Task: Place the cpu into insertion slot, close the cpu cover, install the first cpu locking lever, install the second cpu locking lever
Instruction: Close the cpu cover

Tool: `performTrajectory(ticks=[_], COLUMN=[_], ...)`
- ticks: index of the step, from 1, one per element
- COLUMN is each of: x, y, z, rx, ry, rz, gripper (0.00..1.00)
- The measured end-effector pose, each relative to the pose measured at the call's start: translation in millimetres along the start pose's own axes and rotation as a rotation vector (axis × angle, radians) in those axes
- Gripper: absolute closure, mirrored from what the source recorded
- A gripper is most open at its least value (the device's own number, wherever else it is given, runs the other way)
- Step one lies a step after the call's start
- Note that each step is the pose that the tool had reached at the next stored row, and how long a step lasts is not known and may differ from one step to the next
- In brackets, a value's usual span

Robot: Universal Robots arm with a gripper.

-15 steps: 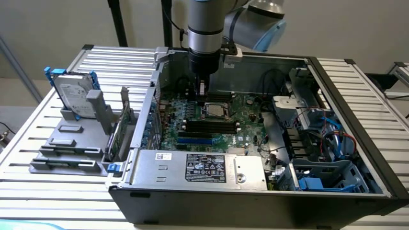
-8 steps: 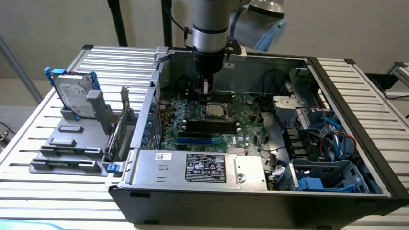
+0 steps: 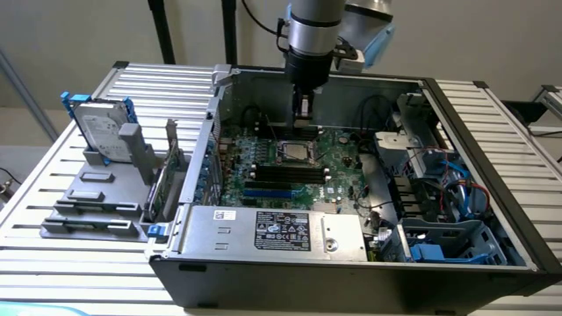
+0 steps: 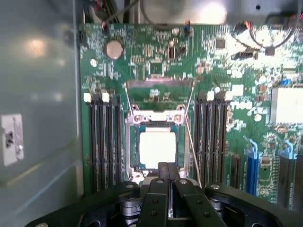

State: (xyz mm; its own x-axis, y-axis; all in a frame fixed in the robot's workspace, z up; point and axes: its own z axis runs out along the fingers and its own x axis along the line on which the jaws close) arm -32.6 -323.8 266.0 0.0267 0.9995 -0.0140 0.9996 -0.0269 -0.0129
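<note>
Black two-finger claw (image 4: 166,166) (image 3: 302,121): jaws pressed together, nothing between them. It hangs tips-down just above the near edge of the socket; contact cannot be told.

Silvery-beige flat square cpu (image 4: 157,147): one. It lies face up inside the square black insertion slot (image 4: 131,146) (image 3: 294,151), edges parallel to the slot's rim. Being square, it has no long axis.

Thin silver frame cpu cover (image 4: 158,85): one. It appears tilted up off the slot on the side away from the claw, with green board visible through its window.

Thin wire locking lever (image 4: 193,153): one made out, slanting along one side of the slot.

Long black memory slots (image 4: 105,137): two banks, one on each side of the slot. Blue card slots (image 4: 252,163): two.

Grey hard drive (image 3: 99,128): one, outside the case at the exterior view's left.
</note>
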Motion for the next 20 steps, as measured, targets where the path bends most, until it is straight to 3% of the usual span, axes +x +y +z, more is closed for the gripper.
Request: performTrajectory(ticks=[8,20], x=[0.7,3.2], y=[36.3,90.9], z=[-22.3,-20.2], rx=[0.0051,0.0058], ry=[0.0002,0.0052], rz=[0.000,0.000], gripper=[0.89,0.89])
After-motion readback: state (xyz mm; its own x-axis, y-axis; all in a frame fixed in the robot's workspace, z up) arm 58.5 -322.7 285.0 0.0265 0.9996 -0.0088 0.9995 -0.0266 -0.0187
